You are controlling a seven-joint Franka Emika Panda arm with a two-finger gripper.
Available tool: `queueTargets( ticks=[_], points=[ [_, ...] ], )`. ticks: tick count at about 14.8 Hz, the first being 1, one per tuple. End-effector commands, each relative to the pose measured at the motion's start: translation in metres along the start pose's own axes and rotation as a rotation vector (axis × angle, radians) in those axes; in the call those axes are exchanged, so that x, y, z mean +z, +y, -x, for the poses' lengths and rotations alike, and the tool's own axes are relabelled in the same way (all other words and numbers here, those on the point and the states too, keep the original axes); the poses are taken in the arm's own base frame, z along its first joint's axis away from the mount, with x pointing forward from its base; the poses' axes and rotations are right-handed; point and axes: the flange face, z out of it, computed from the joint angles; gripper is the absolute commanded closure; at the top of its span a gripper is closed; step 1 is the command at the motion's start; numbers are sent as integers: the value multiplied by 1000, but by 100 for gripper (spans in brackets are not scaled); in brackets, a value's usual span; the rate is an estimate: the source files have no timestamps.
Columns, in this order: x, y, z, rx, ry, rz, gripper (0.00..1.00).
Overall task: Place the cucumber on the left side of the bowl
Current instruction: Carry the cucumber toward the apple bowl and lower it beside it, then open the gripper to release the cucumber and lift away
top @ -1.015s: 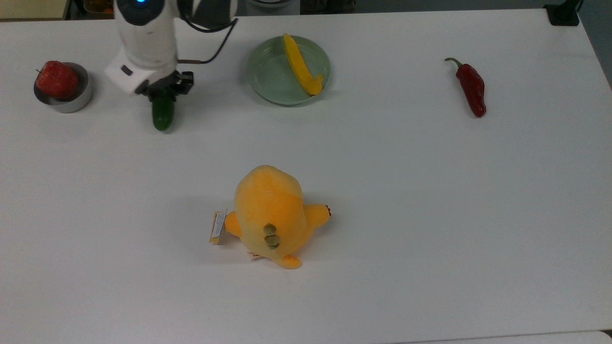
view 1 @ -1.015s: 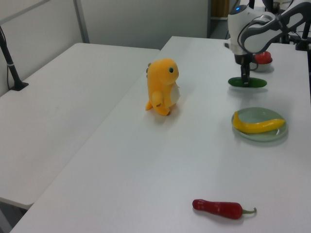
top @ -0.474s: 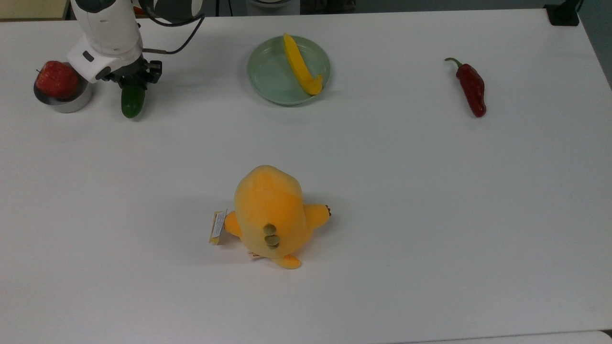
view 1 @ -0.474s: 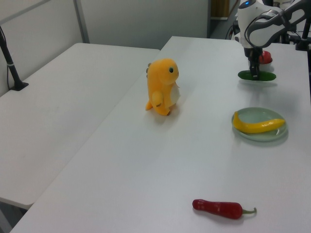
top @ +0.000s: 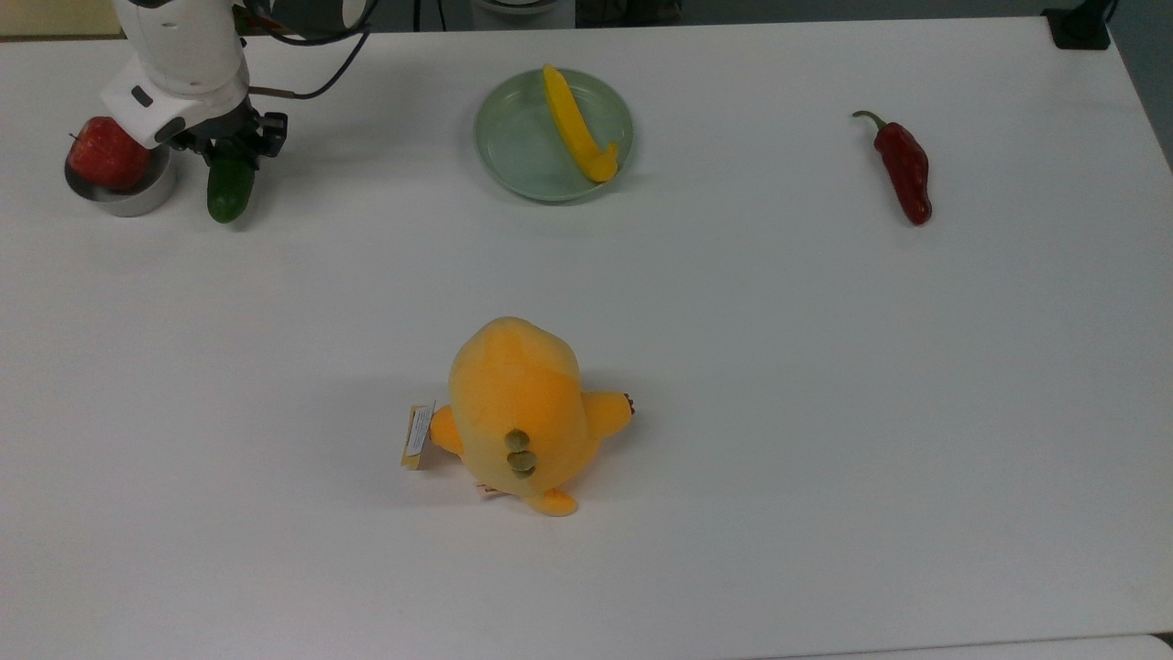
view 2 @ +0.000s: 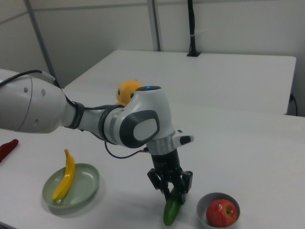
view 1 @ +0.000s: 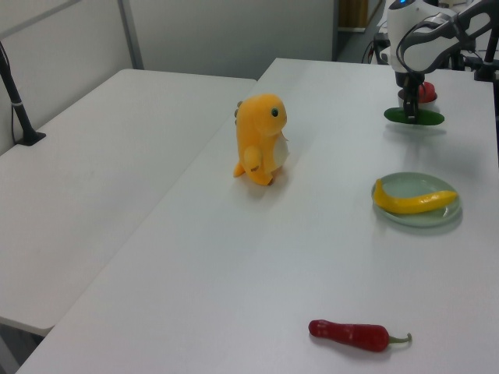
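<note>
The arm has carried the smooth dark green cucumber (top: 228, 191) across the white table (top: 733, 367) over the last second, from midway between the pale green shallow dish (top: 522, 147) and the small shiny silver metal bowl (top: 124, 191) to a spot just beside the bowl, on the top view's right of it. The two-finger gripper (top: 229, 151) stays pinched around the middle of the cucumber, with one end pointing toward the top view's lower edge; in the right view the cucumber (view 2: 171, 212) hangs tilted, its lower end close to the table, though I cannot tell if it touches. In the right view it sits to the left of the bowl (view 2: 218, 212), so my guess is the carrying is nearly done and what remains is lowering and letting go. Counting what is out: one cucumber, one metal bowl with one red apple (top: 108, 152) in it, one green dish holding one yellow banana-like piece (top: 573, 124), one dark red chilli pepper (top: 904, 167) well off on the top view's right, and one orange plush toy (top: 520, 411) mid-table.
</note>
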Motion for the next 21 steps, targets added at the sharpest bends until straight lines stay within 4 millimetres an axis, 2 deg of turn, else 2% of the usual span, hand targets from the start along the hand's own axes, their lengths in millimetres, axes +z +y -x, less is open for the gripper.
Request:
queueTargets(
  ticks=[1,11,14,15,16,17,18,21],
  points=[
    [-2,6,3,-17,15,18,93],
    [6,19,10,-13,3,16,91],
    [7,32,16,-14,0,22,90],
    [4,35,15,-13,8,27,84],
    [4,36,14,-8,16,29,56],
    [5,37,15,-4,15,26,20],
    [5,36,14,-1,15,26,0],
    [3,31,11,8,20,19,0]
  ],
)
